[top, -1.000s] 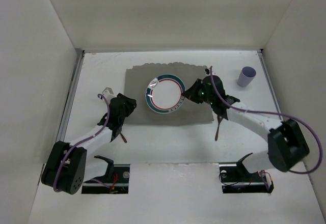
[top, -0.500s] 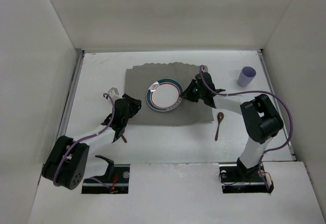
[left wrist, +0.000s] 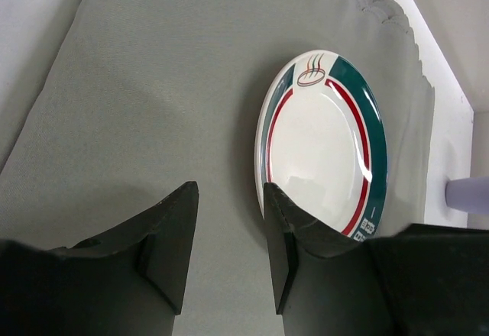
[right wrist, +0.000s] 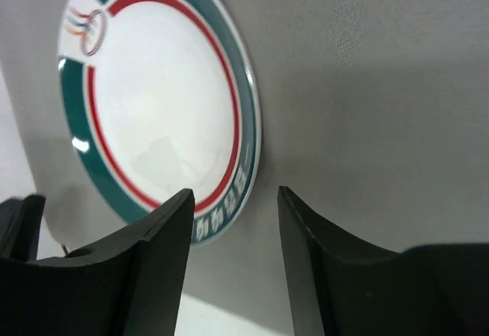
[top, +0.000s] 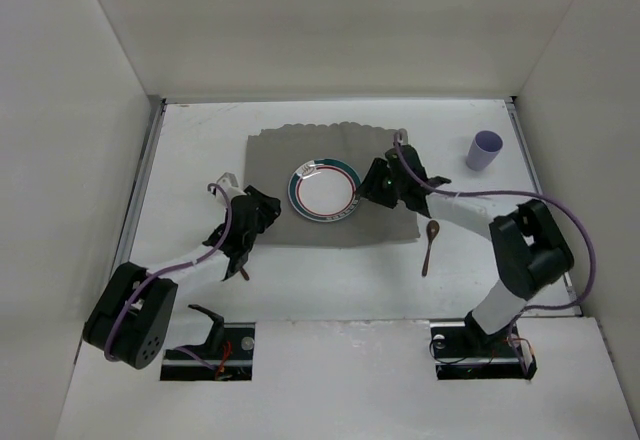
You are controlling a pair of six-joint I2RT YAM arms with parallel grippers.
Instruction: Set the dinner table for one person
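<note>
the top external camera sat above and behind the arms, looking steeply down on the whole dinner table (top: pixel 330 280), arm bases (top: pixel 215 338) at its bottom edge. the left wrist camera rode low, close over the placemat (left wrist: pixel 153 84), facing past the left gripper (left wrist: pixel 229 191) toward the plate (left wrist: pixel 325 145). the right wrist camera looked past the right gripper (right wrist: pixel 234 195) at that plate from the opposite side, closer in. all 3 views shared the plate and surrounding placemat.
</note>
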